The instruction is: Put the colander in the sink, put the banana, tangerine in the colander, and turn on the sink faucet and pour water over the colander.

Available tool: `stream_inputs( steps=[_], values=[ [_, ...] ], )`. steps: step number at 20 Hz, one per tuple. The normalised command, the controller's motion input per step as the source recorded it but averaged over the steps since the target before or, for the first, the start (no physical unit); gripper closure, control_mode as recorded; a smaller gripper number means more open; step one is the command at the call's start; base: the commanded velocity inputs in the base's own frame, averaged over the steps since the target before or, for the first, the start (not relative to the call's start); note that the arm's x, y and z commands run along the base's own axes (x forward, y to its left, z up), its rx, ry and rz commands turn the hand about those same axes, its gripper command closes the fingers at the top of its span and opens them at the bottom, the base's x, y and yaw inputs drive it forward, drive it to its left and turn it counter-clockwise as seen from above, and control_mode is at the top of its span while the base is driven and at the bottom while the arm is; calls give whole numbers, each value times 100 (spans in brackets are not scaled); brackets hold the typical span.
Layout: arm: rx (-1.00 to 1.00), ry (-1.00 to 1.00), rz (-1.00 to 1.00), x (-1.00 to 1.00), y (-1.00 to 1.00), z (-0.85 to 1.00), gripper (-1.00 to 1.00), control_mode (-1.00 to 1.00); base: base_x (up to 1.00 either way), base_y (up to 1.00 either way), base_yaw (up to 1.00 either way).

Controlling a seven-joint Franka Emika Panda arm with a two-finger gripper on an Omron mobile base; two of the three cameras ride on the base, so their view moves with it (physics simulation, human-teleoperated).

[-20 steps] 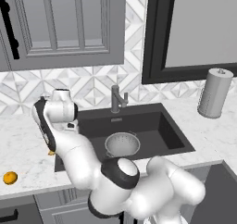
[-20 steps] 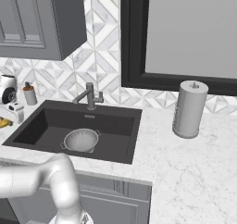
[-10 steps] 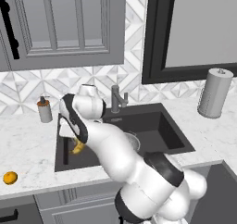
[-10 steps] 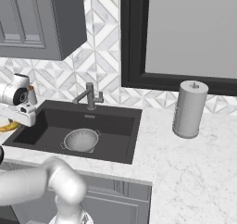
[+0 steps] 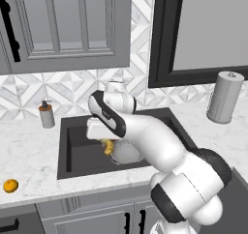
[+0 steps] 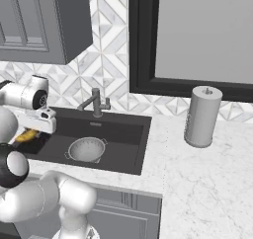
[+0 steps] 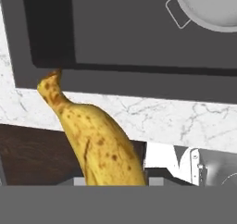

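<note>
Moved since a second ago: arm has swung from over the left counter to above the sink point(image 5: 77, 153), carrying the banana point(image 5: 108, 146) with it; colander, tangerine and faucet lie as before.
Gripper: gripper point(image 5: 105, 142) hangs over the basin's middle in the left base view; its fingertips are hidden, but the banana sticks out from under the hand, so it is clamped on the fruit.
Banana: yellow with brown speckles; in the hand view point(image 7: 95, 144) it rises from the bottom edge toward the upper left, dark tip up. In the right base view point(image 6: 27, 135) it shows just under the white hand, above the sink's left end.
Colander: silver bowl point(image 6: 87, 149) sits upright on the sink floor, right of the banana and in front of the faucet; nothing is in it. From the left base camera point(image 5: 127, 153) the arm covers part of it. In the hand view its rim and one handle point(image 7: 208, 12) sit in the top right corner.
Sink: dark basin set in the white marble counter point(image 6: 197, 179).
Tangerine: orange fruit point(image 5: 10, 185) lies on the counter left of the sink, near the front edge, well apart from the basin.
Faucet: dark tap point(image 6: 96, 103) stands behind the basin's back rim; no water is running.
Soap bottle: soap bottle point(image 5: 46, 114) stands at the sink's back left corner.
Paper roll: grey paper roll point(image 6: 202, 116) stands upright on the counter right of the sink.
</note>
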Motion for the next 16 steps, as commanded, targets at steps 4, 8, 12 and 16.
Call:
stream_inputs(
  steps=[4,8,12,16],
  values=[
    [0,-3,13,-16,-84,17,100,-100,0,0,0],
    [0,-10,8,-17,-82,11,100,-100,0,0,0],
    [0,-6,4,-9,-84,2,100,-100,0,0,0],
    [0,0,0,0,-86,0,100,-100,0,0,0]
  ],
)
